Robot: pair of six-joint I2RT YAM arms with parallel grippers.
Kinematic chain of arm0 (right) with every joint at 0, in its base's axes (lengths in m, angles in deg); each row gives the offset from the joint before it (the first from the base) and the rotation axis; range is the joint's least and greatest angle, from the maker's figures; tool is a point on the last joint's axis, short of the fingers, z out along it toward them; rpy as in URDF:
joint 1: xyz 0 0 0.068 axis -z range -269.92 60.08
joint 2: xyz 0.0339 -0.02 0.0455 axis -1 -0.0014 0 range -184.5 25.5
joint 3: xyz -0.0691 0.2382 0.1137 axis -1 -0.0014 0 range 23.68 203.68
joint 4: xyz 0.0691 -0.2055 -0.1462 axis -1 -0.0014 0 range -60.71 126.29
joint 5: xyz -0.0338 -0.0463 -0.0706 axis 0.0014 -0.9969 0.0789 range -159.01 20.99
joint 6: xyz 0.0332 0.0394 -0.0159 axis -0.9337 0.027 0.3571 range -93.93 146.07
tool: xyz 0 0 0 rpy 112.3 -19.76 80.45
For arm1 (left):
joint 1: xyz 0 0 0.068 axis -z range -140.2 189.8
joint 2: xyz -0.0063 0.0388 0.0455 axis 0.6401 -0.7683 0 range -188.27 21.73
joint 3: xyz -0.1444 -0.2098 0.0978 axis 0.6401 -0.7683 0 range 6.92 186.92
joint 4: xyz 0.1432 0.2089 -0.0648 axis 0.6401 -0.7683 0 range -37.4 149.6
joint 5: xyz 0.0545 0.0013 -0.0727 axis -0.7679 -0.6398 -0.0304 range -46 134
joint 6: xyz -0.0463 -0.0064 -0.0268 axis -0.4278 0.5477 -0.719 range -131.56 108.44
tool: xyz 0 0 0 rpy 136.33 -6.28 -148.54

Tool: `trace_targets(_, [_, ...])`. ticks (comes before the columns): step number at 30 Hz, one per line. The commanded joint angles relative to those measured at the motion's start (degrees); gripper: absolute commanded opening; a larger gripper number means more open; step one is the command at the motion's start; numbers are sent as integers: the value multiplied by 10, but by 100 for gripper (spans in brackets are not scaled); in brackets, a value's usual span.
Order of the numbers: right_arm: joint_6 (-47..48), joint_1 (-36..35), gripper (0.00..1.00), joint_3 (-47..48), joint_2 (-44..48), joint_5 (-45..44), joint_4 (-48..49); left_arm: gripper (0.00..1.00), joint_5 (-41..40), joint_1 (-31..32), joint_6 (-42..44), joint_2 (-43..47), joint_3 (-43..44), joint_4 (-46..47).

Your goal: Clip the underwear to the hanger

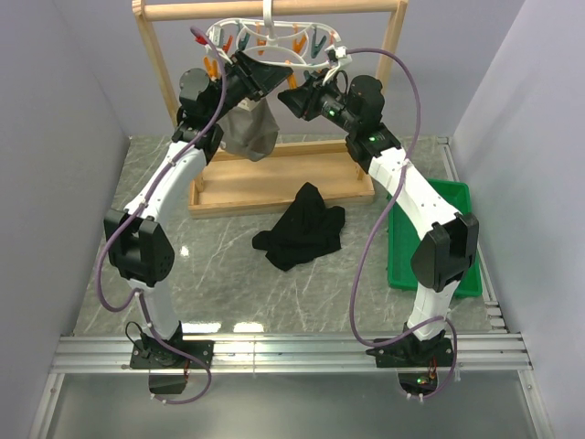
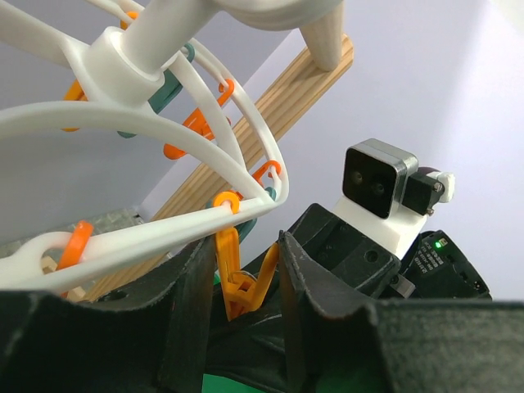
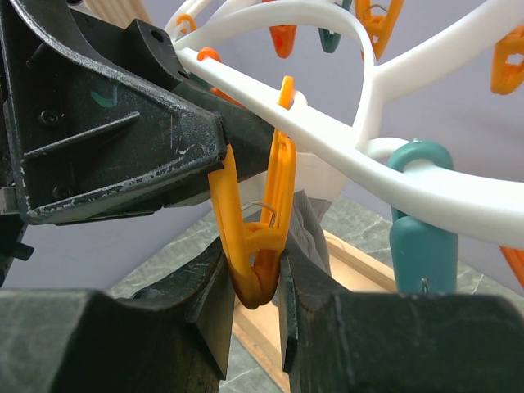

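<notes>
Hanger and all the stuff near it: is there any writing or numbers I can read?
None. No words, numbers, labels or logos can be read on the hanger, the orange peg, the wooden rack or the green tray.

A tall wooden rack (image 1: pixel 256 183) stands at the far side of the surface (image 1: pixel 219 283), which is grey-green with a marble pattern. Behind the rack is a plain back wall (image 1: pixel 439 82) of pale lilac-grey colour. The left wall (image 1: pixel 46 183) and the right wall (image 1: pixel 539 137), of the same colour, close the space on both sides of the rack. In front of the rack, along the near edge, run aluminium rails (image 1: pixel 292 352). Small white light reflections (image 1: pixel 247 326) lie on the surface before the rack.
</notes>
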Motion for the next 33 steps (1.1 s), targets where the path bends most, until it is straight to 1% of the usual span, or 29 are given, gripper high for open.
trace_targets(1, [-15,0,0,1,2,27,27,39,19,5,-11,-7,24,30])
trace_targets(4, [-19,0,0,2,0,28,27,41,21,5,-11,-6,23,31])
trace_targets(28, [-29,-1,0,4,-4,27,25,45,52,8,-8,-17,29,52])
trace_targets(30, [-29,-1,0,7,-5,27,25,42,53,9,-1,-18,32,49])
trace_targets(31, [-30,-1,0,6,-4,27,26,37,54,9,-2,-18,32,50])
trace_targets(32, [-30,-2,0,6,-4,27,24,23,55,9,-2,-18,32,51])
trace_targets(33, [-29,-1,0,5,-4,27,25,18,54,9,-2,-17,31,50])
